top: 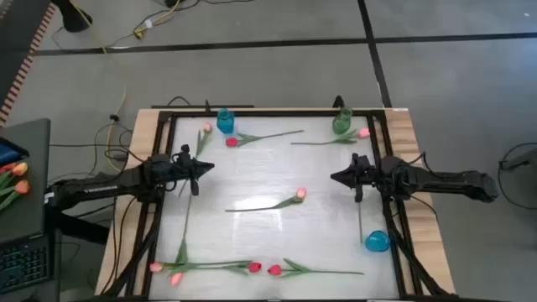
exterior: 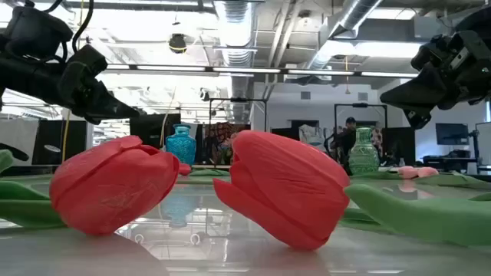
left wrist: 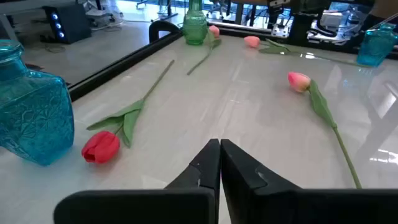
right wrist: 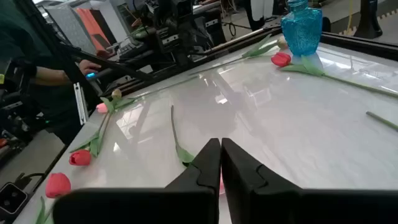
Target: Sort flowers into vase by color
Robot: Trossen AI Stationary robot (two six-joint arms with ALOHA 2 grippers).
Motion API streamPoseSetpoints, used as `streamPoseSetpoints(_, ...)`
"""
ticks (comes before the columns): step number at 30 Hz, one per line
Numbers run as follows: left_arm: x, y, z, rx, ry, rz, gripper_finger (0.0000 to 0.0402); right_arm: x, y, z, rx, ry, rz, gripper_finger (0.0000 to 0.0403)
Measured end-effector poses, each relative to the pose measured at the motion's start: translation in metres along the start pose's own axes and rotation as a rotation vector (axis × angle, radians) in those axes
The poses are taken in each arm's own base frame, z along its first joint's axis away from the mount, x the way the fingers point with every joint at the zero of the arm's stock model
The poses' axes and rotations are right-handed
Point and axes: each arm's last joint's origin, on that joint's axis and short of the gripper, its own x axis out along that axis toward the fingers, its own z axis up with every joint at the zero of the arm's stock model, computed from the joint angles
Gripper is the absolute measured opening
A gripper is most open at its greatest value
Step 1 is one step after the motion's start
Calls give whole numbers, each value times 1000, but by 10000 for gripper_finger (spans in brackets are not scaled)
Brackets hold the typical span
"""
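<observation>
High view, table (top: pixel 277 172): white top in a dark frame, nothing sorted yet.
High view, flowers: red tulip (top: pixel 232 142) with stem running toward 3 o'clock, by the blue vase (top: pixel 225 121) at 11 o'clock; pink tulip (top: pixel 362 132) beside the green vase (top: pixel 341 122) at 1 o'clock; centre tulip (top: pixel 299 194) mid-table; four heads in a row along 6 o'clock, pink at 7, red pair (top: pixel 264 268) near 6.
High view, second blue vase (top: pixel 377 242): at 4 o'clock, no flower in it.
High view, left gripper (top: pixel 207 166): at 9 o'clock, tips pointing toward 3; holding nothing.
High view, right gripper (top: pixel 336 177): at 3 o'clock, tips pointing toward 9; holding nothing.
High view, key relation: centre tulip between both grippers, long axis roughly 8-to-2 o'clock, head toward the right arm; right gripper judged nearer.
Low view: two red heads (exterior: pixel 280 195) fill the foreground, lying flat; both arms held high above the table.
Left wrist view, fingers (left wrist: pixel 202 169): pressed together, empty; red tulip (left wrist: pixel 101 147) next to blue vase (left wrist: pixel 34 115).
Right wrist view, fingers (right wrist: pixel 205 165): pressed together, empty; stem (right wrist: pixel 177 140) of the centre tulip just ahead.
</observation>
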Motion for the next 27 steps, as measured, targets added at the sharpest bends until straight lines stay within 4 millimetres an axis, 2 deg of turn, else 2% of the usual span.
streamPoseSetpoints(27,0,0,0,0,0,0,0,0,0,0,0,0,0,43)
